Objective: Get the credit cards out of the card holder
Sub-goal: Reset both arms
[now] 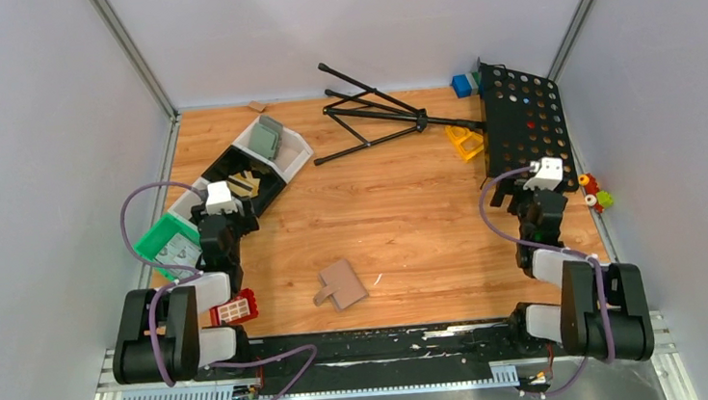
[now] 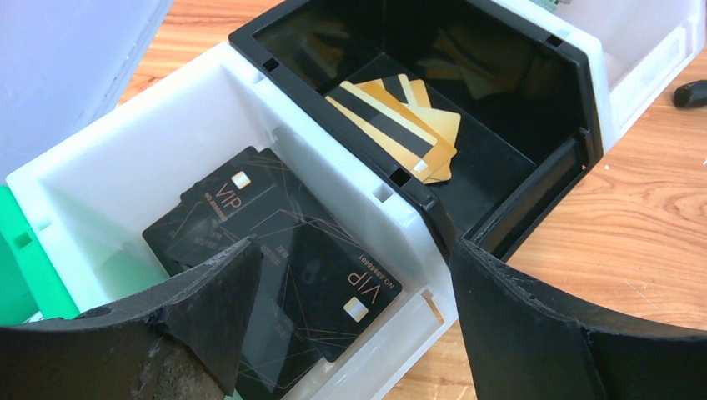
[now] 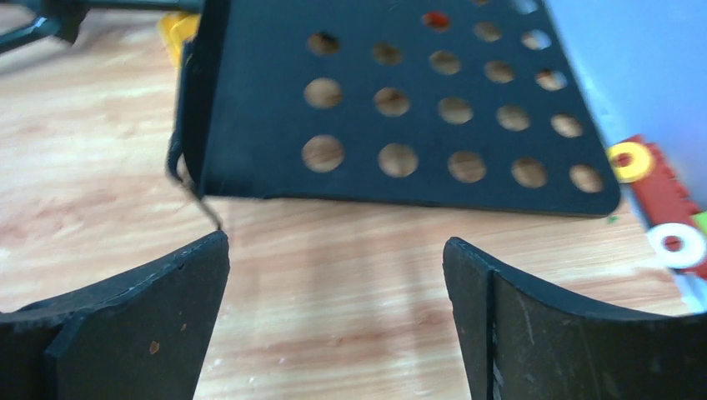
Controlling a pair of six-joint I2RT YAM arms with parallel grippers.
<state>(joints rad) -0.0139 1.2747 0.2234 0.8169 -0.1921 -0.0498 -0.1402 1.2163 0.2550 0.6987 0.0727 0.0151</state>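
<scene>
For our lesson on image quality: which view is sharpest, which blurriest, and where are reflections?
Left wrist: sharpest, lettering on the credit cards readable; glossy black bin mirrors the gold cards. Right wrist: blurriest, the perforated panel soft. Top external: even light, faint shadows.

Table [image 2: 634,208]: pale wood-grain top, smooth, low sheen.
White bin [image 2: 150,142]: moulded plastic, smooth, satin.
Black bin [image 2: 584,83]: moulded plastic, glossy, its inner walls mirror-like.
Credit cards [image 2: 275,242]: black plastic, smooth, faintly glossy, with fine gold line print.
Gold cards [image 2: 400,125]: plastic, satin, with a black stripe.
Left gripper [image 2: 354,275], fingers [image 2: 208,308]: matt black, rough, scuffed at the edges.
Right gripper [image 3: 333,292], fingers [image 3: 542,333]: matt black, lightly speckled.
Perforated panel [image 3: 358,187]: black, matt, smooth.
</scene>
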